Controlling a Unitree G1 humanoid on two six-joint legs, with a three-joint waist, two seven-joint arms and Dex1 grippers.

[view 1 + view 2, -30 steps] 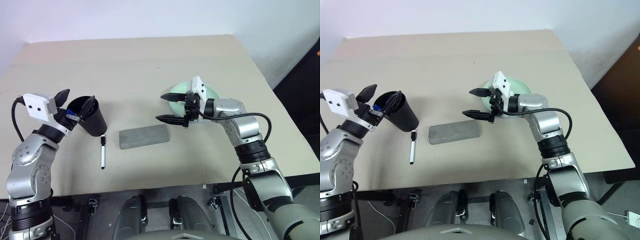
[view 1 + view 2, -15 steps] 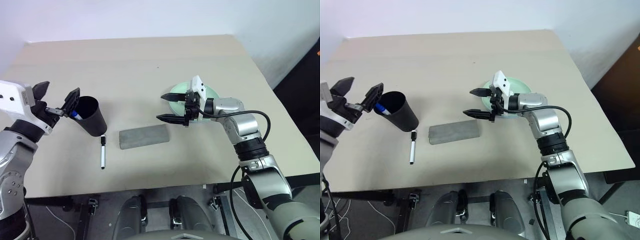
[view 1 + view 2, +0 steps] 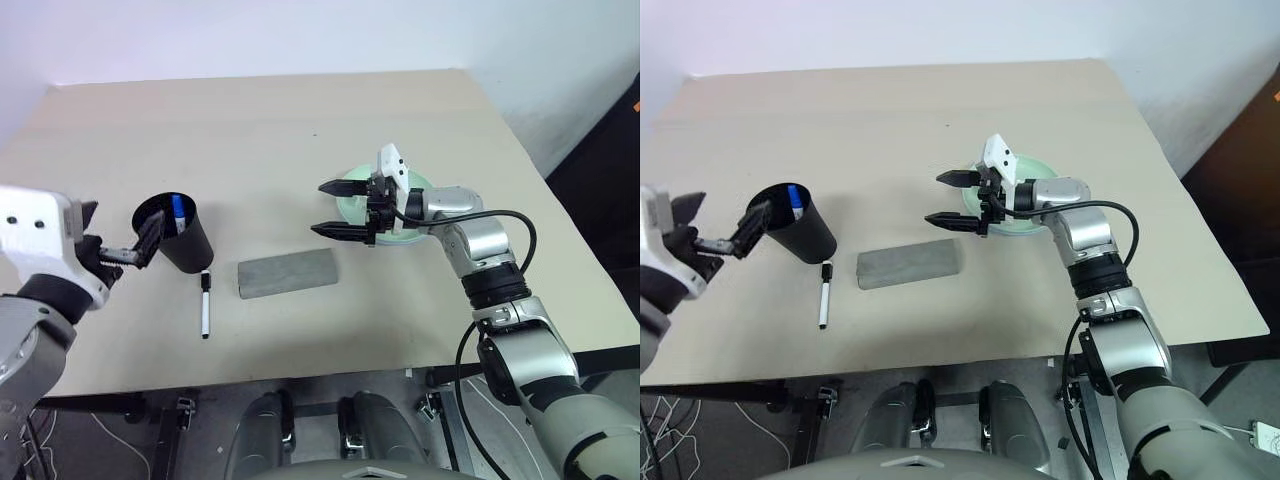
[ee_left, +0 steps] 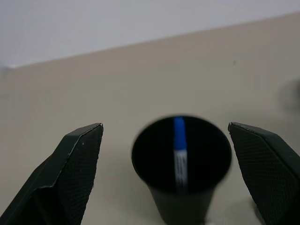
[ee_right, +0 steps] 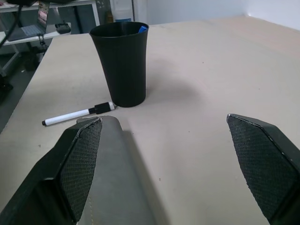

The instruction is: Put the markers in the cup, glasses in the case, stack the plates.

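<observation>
The black cup [image 3: 183,238] stands upright at the table's left with the blue-capped marker [image 3: 177,209] inside, leaning on its wall. My left gripper [image 3: 118,236] is open just left of the cup, pointing at it and holding nothing; its wrist view looks into the cup [image 4: 183,168] at the blue marker [image 4: 178,145]. The black-capped marker [image 3: 205,303] lies on the table in front of the cup. Right of it lies the grey case [image 3: 288,272], shut. My right gripper [image 3: 334,208] is open and empty, above and beyond the case's right end. Behind it lies a mint green plate [image 3: 1032,222]. The glasses are out of view.
The wide beige table [image 3: 300,120] stretches bare behind the objects. Its front edge runs close below the black-capped marker and the case. In the right wrist view the cup [image 5: 119,61], the black-capped marker [image 5: 77,115] and the case [image 5: 110,187] line up ahead.
My left gripper has drawn back from over the cup toward the table's left edge, leaving the blue-capped marker standing in the cup. The right gripper has stayed about where it was.
</observation>
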